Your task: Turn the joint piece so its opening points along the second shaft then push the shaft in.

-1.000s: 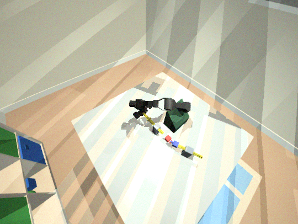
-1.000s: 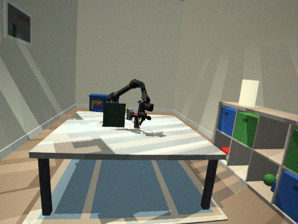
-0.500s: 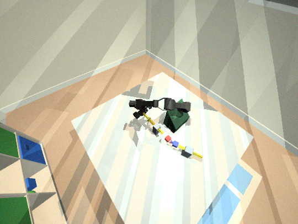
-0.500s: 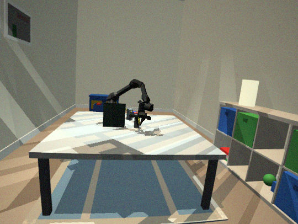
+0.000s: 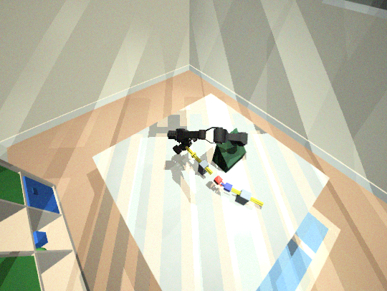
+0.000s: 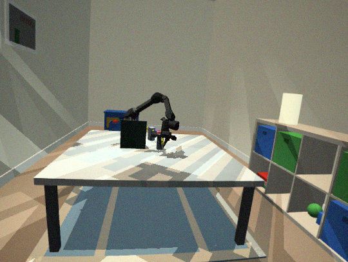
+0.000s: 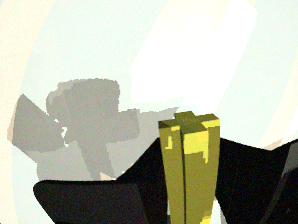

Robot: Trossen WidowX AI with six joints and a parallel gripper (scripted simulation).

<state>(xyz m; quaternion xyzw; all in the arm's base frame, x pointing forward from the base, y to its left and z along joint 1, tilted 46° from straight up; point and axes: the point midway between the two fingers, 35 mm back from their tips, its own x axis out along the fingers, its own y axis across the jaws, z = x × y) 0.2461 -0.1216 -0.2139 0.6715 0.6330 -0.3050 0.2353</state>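
My gripper point(image 5: 183, 146) point(image 6: 163, 141) is shut on the outer end of the yellow second shaft point(image 5: 193, 154) point(image 7: 188, 163). That shaft runs through a grey sliding block point(image 5: 203, 165) on the table point(image 5: 143, 215) point(image 6: 96, 168). Beyond a small gap lies the red joint piece point(image 5: 217, 179), hinged to a blue piece point(image 5: 227, 186). The blue piece sits on the fixed yellow shaft point(image 5: 256, 201), which passes through a second grey block point(image 5: 246, 194). I cannot tell which way the joint's opening faces. In the wrist view only the shaft's end and the dark fingers show.
A dark green box point(image 5: 229, 154) point(image 6: 133, 134) stands at the arm's base, close behind the shafts. A cubby shelf point(image 5: 21, 222) point(image 6: 299, 161) with blue and green bins stands off the table, with a white cylinder point(image 6: 290, 108) on top. A blue box point(image 6: 113, 117) sits on the floor behind.
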